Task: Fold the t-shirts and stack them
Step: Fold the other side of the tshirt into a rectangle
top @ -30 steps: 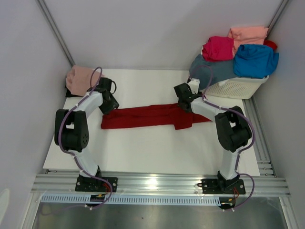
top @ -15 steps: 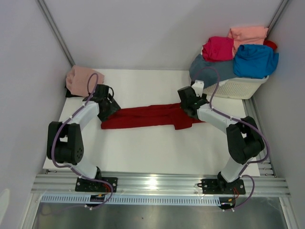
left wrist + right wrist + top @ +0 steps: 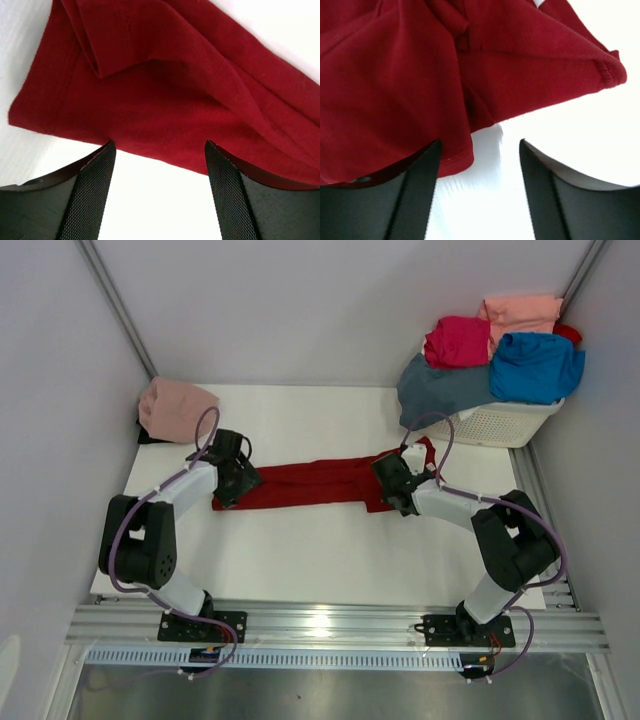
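A dark red t-shirt (image 3: 310, 483) lies folded into a long strip across the middle of the white table (image 3: 320, 550). My left gripper (image 3: 236, 490) hovers at the strip's left end, open. In the left wrist view its fingers (image 3: 95, 185) straddle the shirt's near edge (image 3: 165, 100), with bare table between them. My right gripper (image 3: 396, 492) is at the strip's right end, also open. In the right wrist view a hemmed corner of the red t-shirt (image 3: 395, 90) lies by the left finger (image 3: 417, 185), and nothing is gripped.
A dusty pink t-shirt (image 3: 175, 405) sits at the back left corner. At the back right, a white lattice basket (image 3: 495, 423) carries slate grey-blue (image 3: 440, 385), magenta (image 3: 457, 340), salmon (image 3: 520, 310) and bright blue (image 3: 535, 365) t-shirts. Side walls stand close on both sides.
Both grippers came toward the near edge of the red t-shirt, and the left one opened wider. The shirt's right end now points back toward the basket.
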Motion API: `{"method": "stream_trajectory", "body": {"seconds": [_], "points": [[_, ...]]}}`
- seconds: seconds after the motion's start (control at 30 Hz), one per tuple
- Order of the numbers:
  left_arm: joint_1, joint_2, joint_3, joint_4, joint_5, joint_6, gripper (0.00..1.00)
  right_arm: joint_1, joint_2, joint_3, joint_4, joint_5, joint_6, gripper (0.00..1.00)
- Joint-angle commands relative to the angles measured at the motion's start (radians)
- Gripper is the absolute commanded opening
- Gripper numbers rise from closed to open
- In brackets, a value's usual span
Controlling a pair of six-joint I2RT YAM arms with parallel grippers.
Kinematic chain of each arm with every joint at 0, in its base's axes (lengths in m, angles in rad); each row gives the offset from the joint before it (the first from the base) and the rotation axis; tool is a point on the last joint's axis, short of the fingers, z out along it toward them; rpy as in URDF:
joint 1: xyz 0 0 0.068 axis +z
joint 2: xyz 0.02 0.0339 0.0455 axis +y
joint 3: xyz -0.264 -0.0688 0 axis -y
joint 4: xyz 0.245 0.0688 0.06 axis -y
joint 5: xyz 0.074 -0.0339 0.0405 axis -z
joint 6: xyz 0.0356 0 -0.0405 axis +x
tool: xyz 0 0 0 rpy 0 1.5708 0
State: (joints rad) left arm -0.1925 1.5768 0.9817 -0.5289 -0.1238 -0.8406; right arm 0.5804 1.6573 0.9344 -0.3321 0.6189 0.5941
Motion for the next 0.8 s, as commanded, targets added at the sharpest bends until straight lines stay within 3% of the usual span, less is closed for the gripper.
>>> {"method": "stream_trajectory", "body": {"seconds": [0.0,0.37,0.5,0.53,0.6,0.77], "points": [[-0.015,0.009,0.002,0.013,-0.007,-0.035,0.75,-0.008,-0.010,0.017,0.051,0.010,0.013,0.64],[-0.024,-0.011,-0.017,-0.002,-0.028,-0.034,0.75,-0.056,0.022,0.023,0.134,-0.025,-0.037,0.35],[-0.027,-0.017,-0.021,-0.005,-0.031,-0.031,0.74,-0.086,0.042,0.026,0.149,-0.057,-0.034,0.07],[-0.028,-0.015,-0.023,-0.006,-0.034,-0.029,0.74,-0.091,0.045,0.027,0.153,-0.058,-0.036,0.04],[-0.030,-0.012,-0.023,-0.008,-0.036,-0.029,0.74,-0.102,0.053,0.032,0.165,-0.056,-0.040,0.00],[-0.036,-0.012,-0.031,-0.010,-0.045,-0.028,0.74,-0.117,0.038,0.046,0.157,-0.058,-0.043,0.00]]}}
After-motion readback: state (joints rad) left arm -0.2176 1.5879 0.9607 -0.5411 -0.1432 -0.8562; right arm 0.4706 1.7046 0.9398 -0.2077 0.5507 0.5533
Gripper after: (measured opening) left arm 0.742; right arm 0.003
